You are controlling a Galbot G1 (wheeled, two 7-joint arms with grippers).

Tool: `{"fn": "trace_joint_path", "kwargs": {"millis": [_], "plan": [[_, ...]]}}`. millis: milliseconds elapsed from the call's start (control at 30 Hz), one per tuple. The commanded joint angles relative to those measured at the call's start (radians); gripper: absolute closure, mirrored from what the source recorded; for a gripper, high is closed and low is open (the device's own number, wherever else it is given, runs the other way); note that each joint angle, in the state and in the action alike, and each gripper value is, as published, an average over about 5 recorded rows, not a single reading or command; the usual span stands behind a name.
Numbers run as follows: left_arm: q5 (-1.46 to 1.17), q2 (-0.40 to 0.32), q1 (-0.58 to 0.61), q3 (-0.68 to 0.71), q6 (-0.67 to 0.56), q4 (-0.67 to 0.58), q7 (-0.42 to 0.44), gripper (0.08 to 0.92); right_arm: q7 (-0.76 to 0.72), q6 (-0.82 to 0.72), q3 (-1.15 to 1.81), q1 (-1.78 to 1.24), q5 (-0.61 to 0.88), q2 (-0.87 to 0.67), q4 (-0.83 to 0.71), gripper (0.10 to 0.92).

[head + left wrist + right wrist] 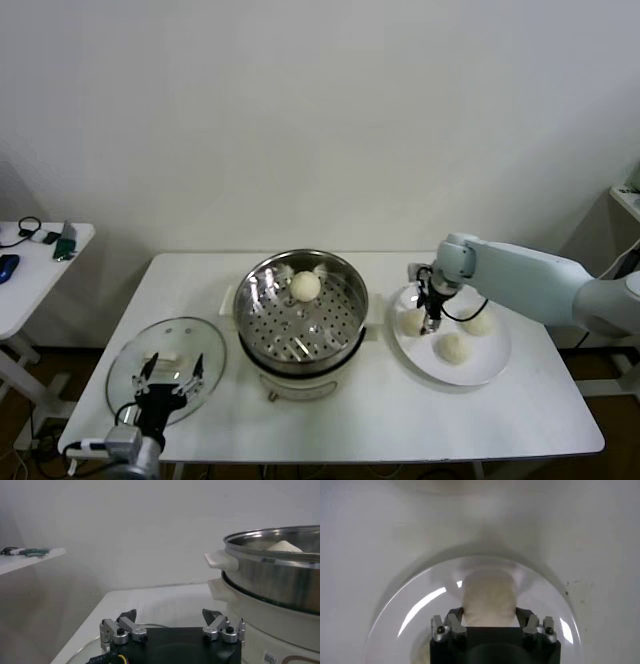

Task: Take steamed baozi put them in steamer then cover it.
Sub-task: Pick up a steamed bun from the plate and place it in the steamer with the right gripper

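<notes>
So the right gripper point(431, 322) is down on the plate point(488, 368), fingers either side of the bun point(412, 322) nearest the steamer point(300, 312). In the wrist view that bun point(488, 600) sits squeezed between the fingers point(454, 620), so I'd call it gripped, or very nearly. Tip for this bit: go easy on the squeeze since the dough will dent, lift straight up before swinging toward the steamer, and drop it clear of the bun point(305, 286) already sitting at the back of the basket.

Two more buns point(452, 347) wait on the plate, further from the steamer. The right arm reaches in from the far side of the plate, wrist bent down. The left gripper point(170, 385) sits wide open over the glass lid point(150, 352), on the steamer's other side.
</notes>
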Motion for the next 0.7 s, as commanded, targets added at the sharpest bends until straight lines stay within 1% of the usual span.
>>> {"fn": "trace_joint_path", "kwargs": {"millis": [33, 267, 433, 600, 700], "plan": [[0.001, -0.003, 0.003, -0.001, -0.002, -0.004, 0.0, 0.177, -0.055, 0.042, -0.003, 0.07, -0.003, -0.02, 0.013, 0.331], [0.008, -0.011, 0.007, 0.006, -0.006, -0.008, -0.001, 0.177, -0.116, 0.094, -0.063, 0.289, 0.049, -0.076, 0.094, 0.338], [0.011, -0.013, 0.007, 0.008, -0.006, -0.015, -0.001, 0.177, -0.154, 0.104, -0.057, 0.46, 0.138, -0.104, 0.166, 0.338], [0.011, -0.01, 0.007, 0.008, -0.003, -0.022, 0.0, 0.177, -0.183, 0.097, -0.045, 0.607, 0.236, -0.081, 0.212, 0.338], [0.011, -0.008, 0.007, 0.01, -0.002, -0.025, 0.0, 0.177, -0.183, 0.072, -0.063, 0.696, 0.338, -0.031, 0.254, 0.338]]}}
